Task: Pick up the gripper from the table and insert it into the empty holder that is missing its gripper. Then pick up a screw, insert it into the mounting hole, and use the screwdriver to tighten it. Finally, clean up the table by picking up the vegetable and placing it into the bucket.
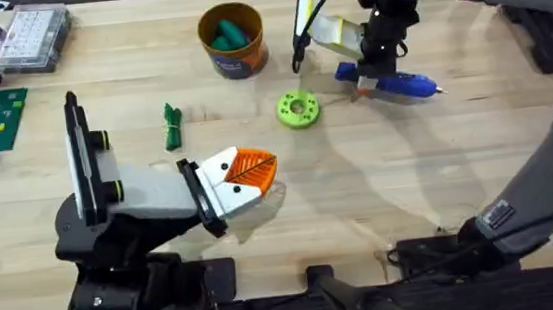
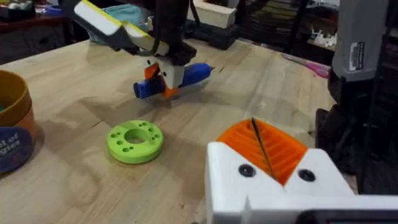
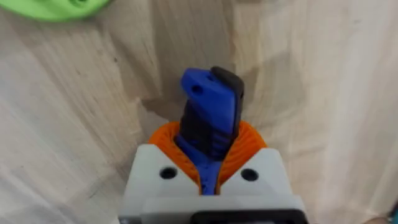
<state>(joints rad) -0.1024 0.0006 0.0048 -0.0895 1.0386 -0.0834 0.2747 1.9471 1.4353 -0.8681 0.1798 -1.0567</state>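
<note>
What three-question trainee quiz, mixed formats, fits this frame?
1. True or false: the right gripper is shut on the screwdriver.
2. Where is the loose green vegetable? A) in the bucket B) on the table C) in the left gripper
3. Fill in: the lime-green ring lies between the bucket and the ____.

Key: 1 true; 2 B; 3 screwdriver.
</note>
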